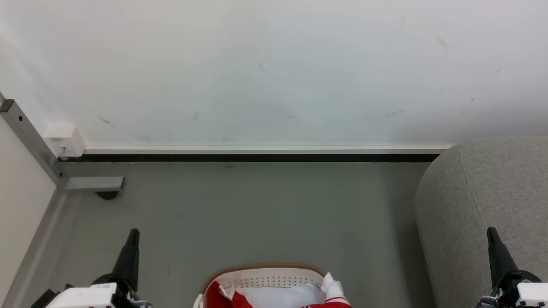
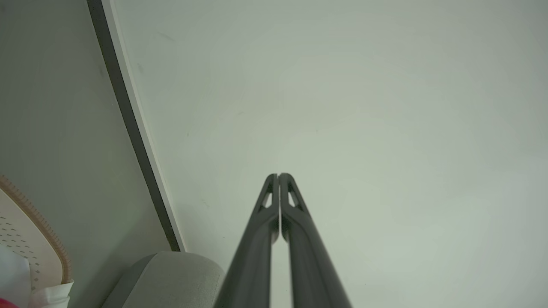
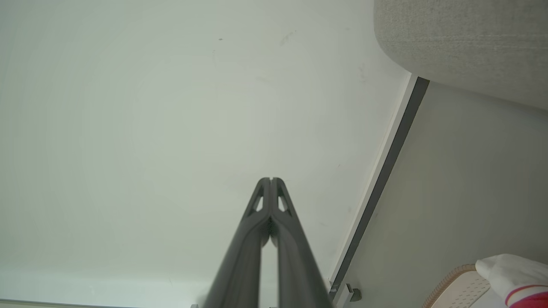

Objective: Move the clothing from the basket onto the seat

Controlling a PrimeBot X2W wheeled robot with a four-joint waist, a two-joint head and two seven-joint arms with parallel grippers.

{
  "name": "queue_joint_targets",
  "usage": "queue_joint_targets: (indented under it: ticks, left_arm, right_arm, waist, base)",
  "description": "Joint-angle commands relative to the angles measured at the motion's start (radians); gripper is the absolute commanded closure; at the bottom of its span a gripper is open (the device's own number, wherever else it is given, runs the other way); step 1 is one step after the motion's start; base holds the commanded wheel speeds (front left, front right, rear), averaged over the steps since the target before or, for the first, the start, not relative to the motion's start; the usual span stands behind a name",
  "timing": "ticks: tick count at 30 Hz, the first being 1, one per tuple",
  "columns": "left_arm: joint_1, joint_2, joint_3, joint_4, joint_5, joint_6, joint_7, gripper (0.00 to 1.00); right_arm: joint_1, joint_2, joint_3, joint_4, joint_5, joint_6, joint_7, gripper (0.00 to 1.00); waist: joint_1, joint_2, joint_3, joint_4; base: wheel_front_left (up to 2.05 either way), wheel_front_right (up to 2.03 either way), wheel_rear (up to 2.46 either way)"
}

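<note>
The basket [image 1: 265, 270] shows at the bottom middle of the head view, white and perforated with a brown rim, on the grey floor. The clothing [image 1: 216, 296], red with white parts, lies inside it; a white sleeve [image 1: 333, 285] hangs over the right rim. The grey seat [image 1: 483, 201] stands at the right. My left gripper [image 1: 133, 233] is at the lower left, shut and empty, left of the basket. My right gripper [image 1: 490, 232] is at the lower right, shut and empty, in front of the seat. Both wrist views show closed fingertips, left [image 2: 278, 175] and right [image 3: 270, 179], pointing at the wall.
A white wall [image 1: 274, 72] with a dark baseboard [image 1: 257, 157] runs across ahead. A metal frame post [image 1: 25, 137] and a white wall box [image 1: 64, 140] sit at the left corner. Grey floor [image 1: 257, 214] lies between the basket and the wall.
</note>
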State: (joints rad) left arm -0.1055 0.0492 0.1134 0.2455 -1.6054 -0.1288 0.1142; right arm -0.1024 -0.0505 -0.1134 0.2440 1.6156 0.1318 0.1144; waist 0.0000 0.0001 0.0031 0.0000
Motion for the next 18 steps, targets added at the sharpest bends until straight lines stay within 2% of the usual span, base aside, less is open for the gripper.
queue_joint_targets:
  ticks: [1, 18]
  left_arm:
    - [-0.008, 0.002, 0.001, -0.001, -0.014, -0.005, 0.003, 1.00]
    - [-0.008, 0.002, 0.001, -0.001, -0.014, -0.005, 0.003, 1.00]
  right_arm:
    - [-0.013, 0.000, -0.003, 0.002, -0.006, -0.002, 0.001, 1.00]
    - [-0.013, 0.000, -0.003, 0.002, -0.006, -0.002, 0.001, 1.00]
  waist:
    - [0.0000, -0.0001, 0.000, 0.000]
    - [0.0000, -0.0001, 0.000, 0.000]
  base:
    - [0.00, 0.00, 0.00]
    - [0.00, 0.00, 0.00]
